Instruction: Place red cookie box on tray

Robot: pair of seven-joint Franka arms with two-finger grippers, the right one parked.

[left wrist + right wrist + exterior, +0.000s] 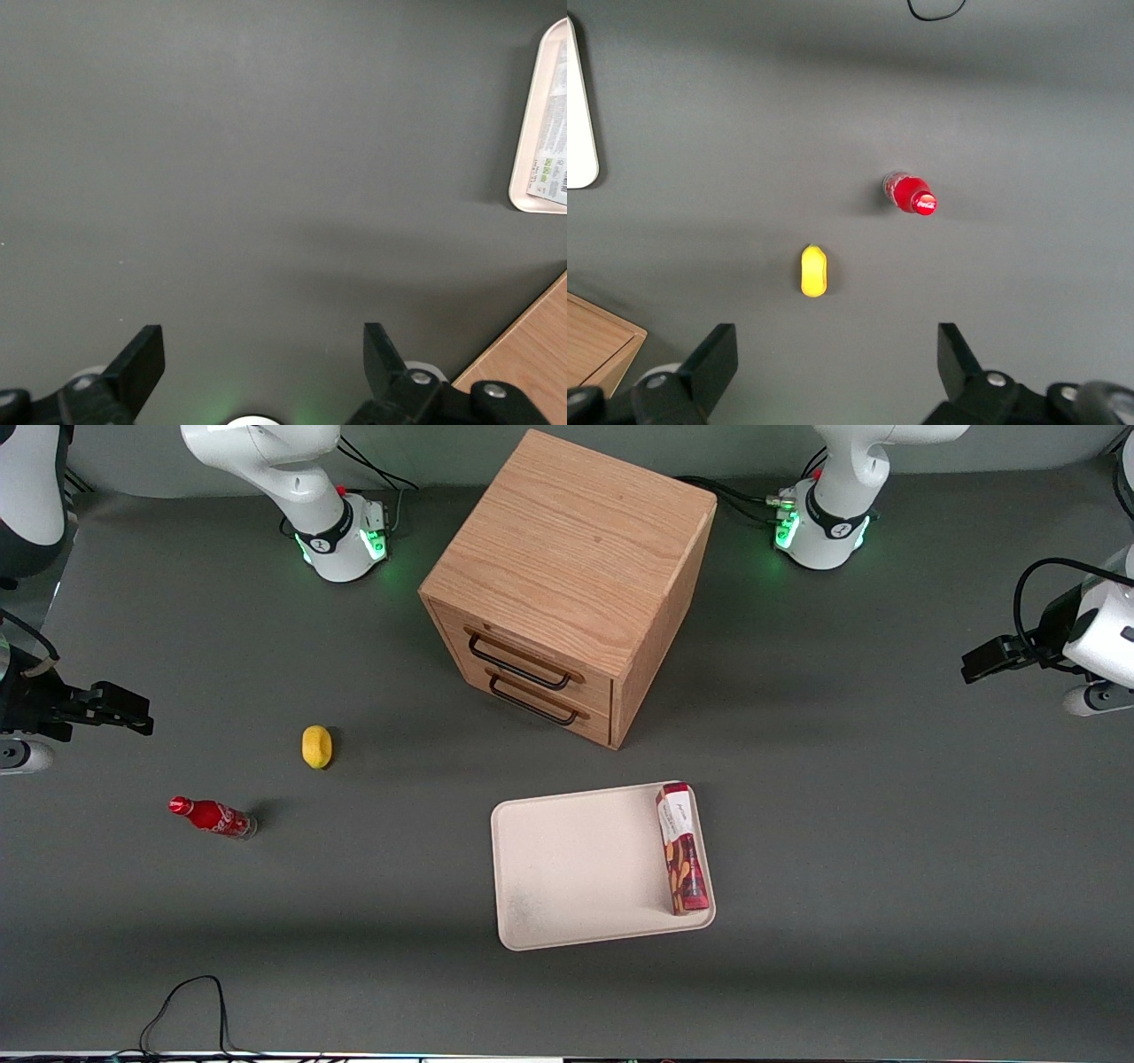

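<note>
The red cookie box (683,849) lies flat in the cream-white tray (576,868), along the tray's rim on the side toward the working arm, with its white label end pointing at the cabinet. My gripper (974,666) hangs above bare table toward the working arm's end, well apart from the tray, open with nothing between its fingers. In the left wrist view the gripper (263,341) stands open over grey table, and a corner of the tray (530,133) shows with the box's label (554,133) on it.
A wooden drawer cabinet (567,584) with two black handles stands farther from the camera than the tray. A small yellow object (316,746) and a red soda bottle (213,817) lie toward the parked arm's end. A black cable (186,1010) loops near the front edge.
</note>
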